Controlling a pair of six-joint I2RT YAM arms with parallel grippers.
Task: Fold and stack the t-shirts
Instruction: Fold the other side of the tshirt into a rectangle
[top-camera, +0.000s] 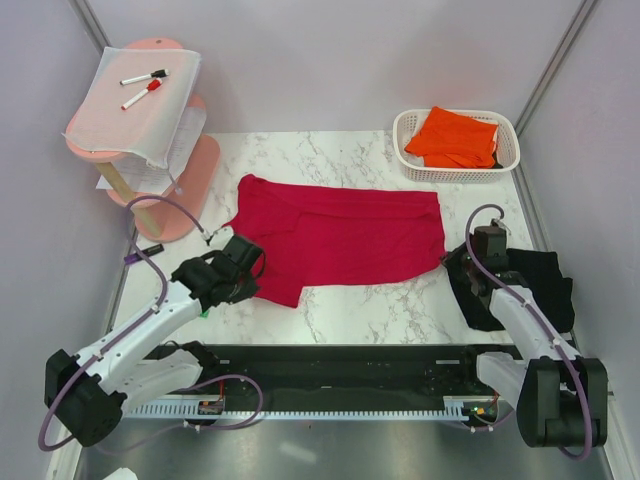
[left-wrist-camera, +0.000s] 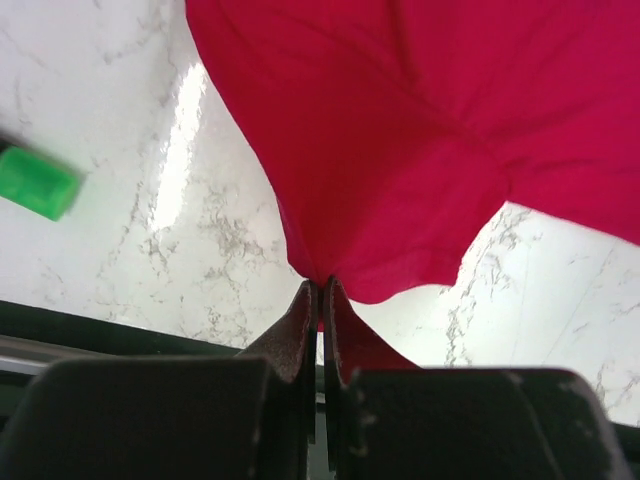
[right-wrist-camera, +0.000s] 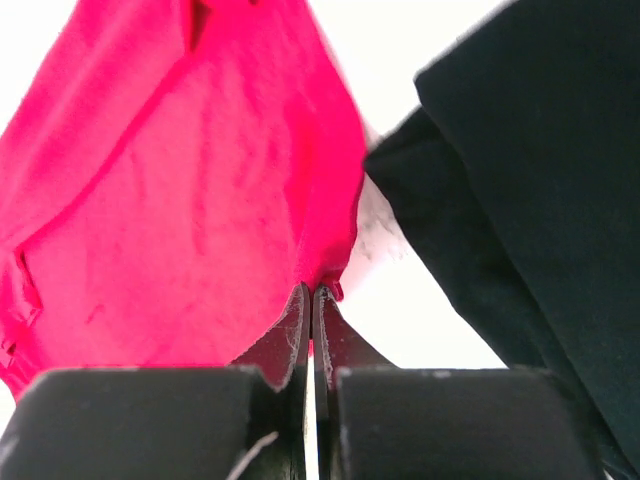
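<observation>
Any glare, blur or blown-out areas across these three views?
Top view: even light, sharp. Left wrist: glare streak on the marble table, green object blurred. Right wrist: table blown out to white, black shirt nearly featureless, red shirt soft toward the top.

Left arm (top-camera: 135, 340) and right arm (top-camera: 522, 322) of white tubes and black joints, purple cables (top-camera: 152, 268) looped alongside, left claw (left-wrist-camera: 321, 300) and right claw (right-wrist-camera: 310, 300) black, scuffed
</observation>
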